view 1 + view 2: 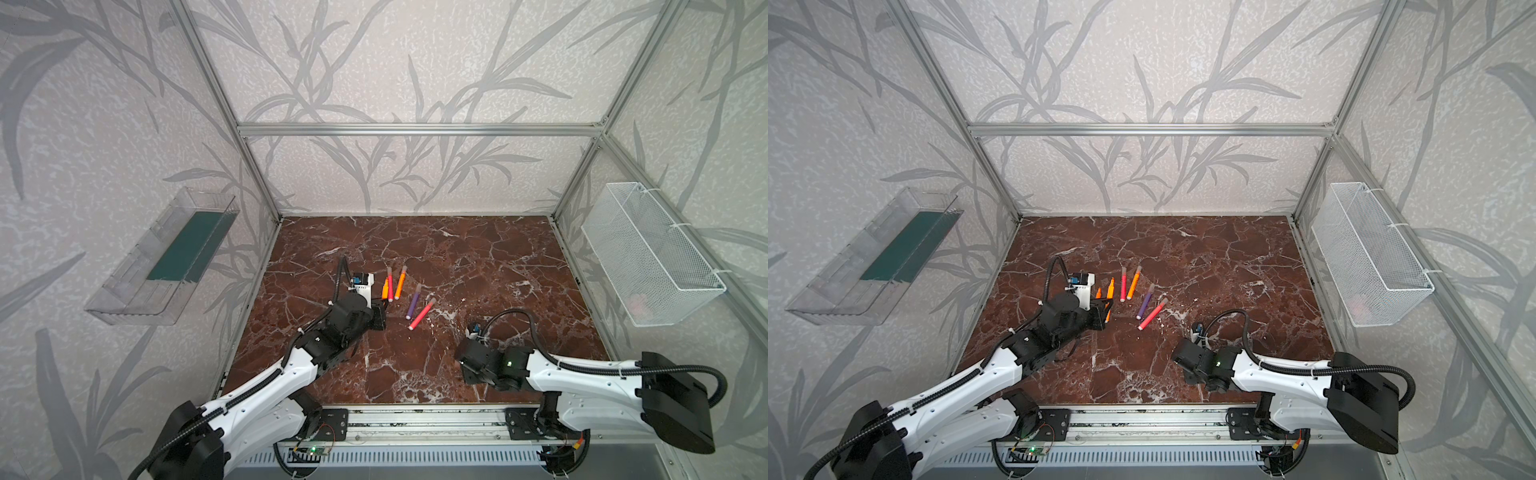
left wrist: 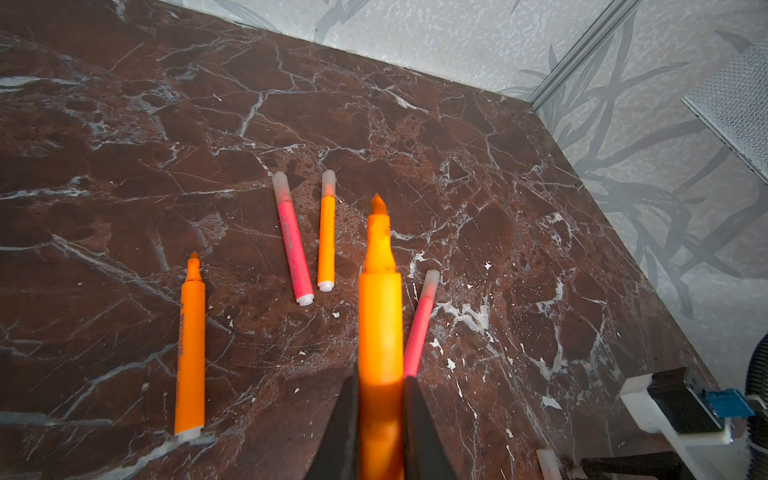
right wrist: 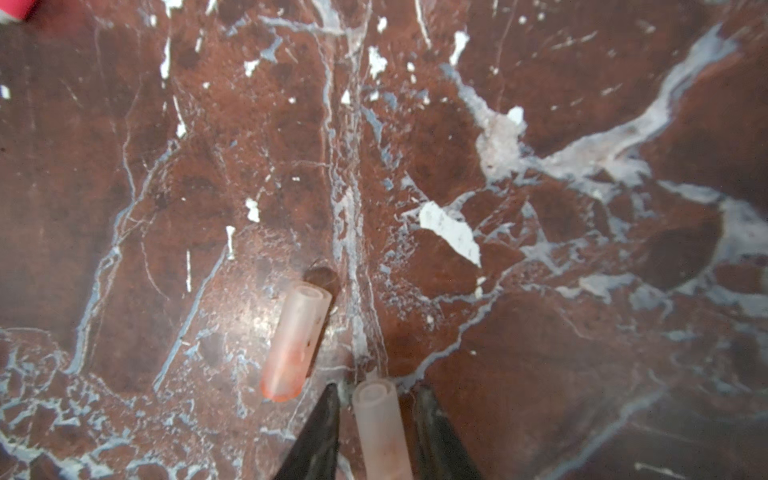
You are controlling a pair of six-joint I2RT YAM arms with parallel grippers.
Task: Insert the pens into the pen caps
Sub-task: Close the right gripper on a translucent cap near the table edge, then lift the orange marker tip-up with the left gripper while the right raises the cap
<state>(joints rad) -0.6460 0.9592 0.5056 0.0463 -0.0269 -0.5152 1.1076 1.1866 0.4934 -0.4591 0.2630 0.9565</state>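
Pen (image 2: 380, 316): clamped in left gripper (image 2: 380, 380). Cap (image 3: 380, 432): flanked by right gripper (image 3: 378, 388), 4 o'clock of left; grip cannot be told. Axes to be aligned before insertion.

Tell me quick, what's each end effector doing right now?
Left end effector: shut on an uncapped orange pen.
Right end effector: straddles a pen cap; grip cannot be told.
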